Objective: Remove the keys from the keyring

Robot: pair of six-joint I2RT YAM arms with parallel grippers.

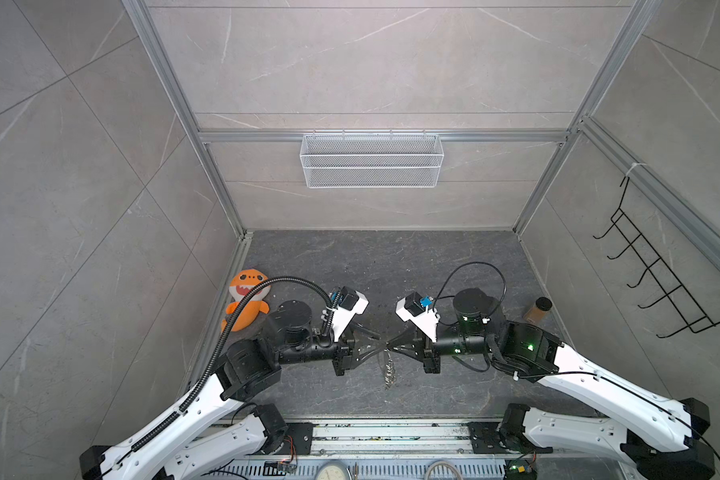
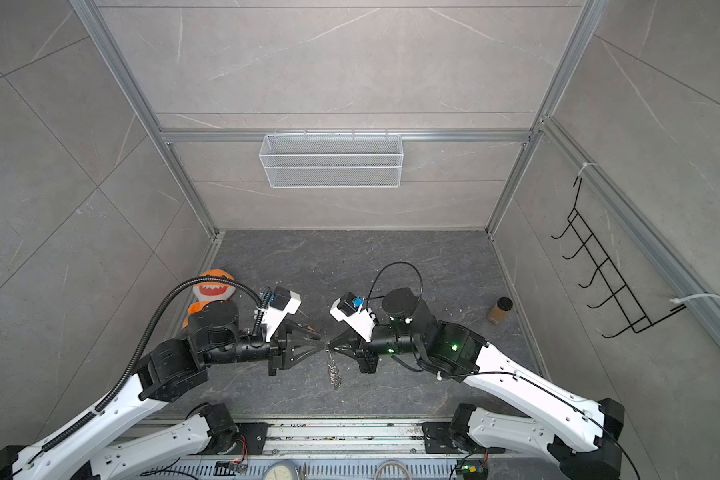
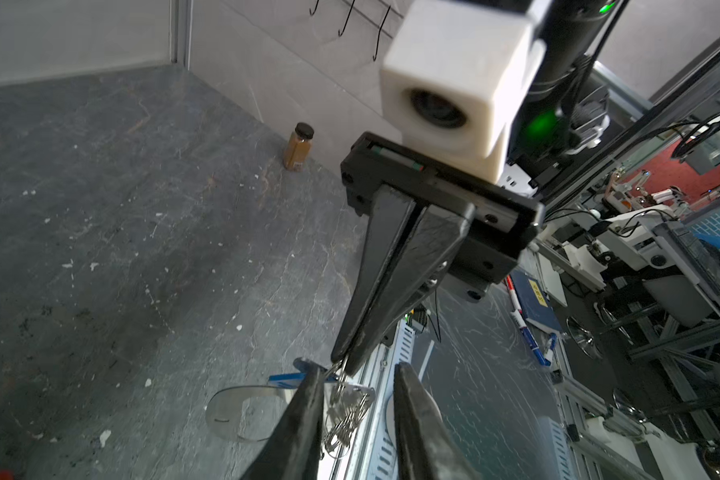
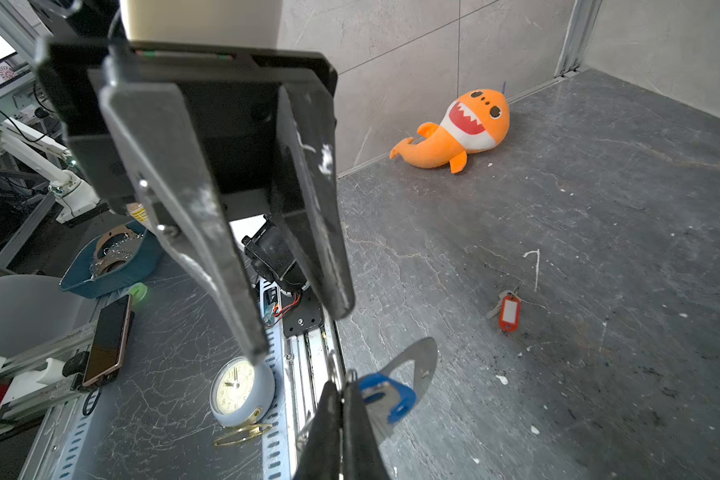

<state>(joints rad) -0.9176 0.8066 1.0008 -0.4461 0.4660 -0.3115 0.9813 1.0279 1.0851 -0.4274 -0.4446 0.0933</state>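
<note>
An orange plush shark [image 1: 246,297] lies at the far left against the wall, out of the work. Next comes the left gripper [image 1: 380,343]. Its jaws are parted and straddle the hanging chain without clamping anything. That gap looks chosen so it can close on the blue-tagged key [image 4: 391,399], which hangs on the keyring [image 1: 388,372] just beside one of its fingers [image 3: 304,415]. The keyring is up in the air at mid-scene. Its chain and flat oval strap [image 3: 229,411] dangle, so their weight pulls the rings straight and leaves the key free to be worked. To its right, the right gripper [image 3: 344,365] is pinched tight on a top ring and serves as the fixed anchor. The red-tagged key [image 4: 509,309] lies alone on the dark floor [image 4: 599,208], off the ring, so half the job seems done. In the top views it is too small to place surely. A brown bottle [image 1: 538,309] stands far right, idle.
</note>
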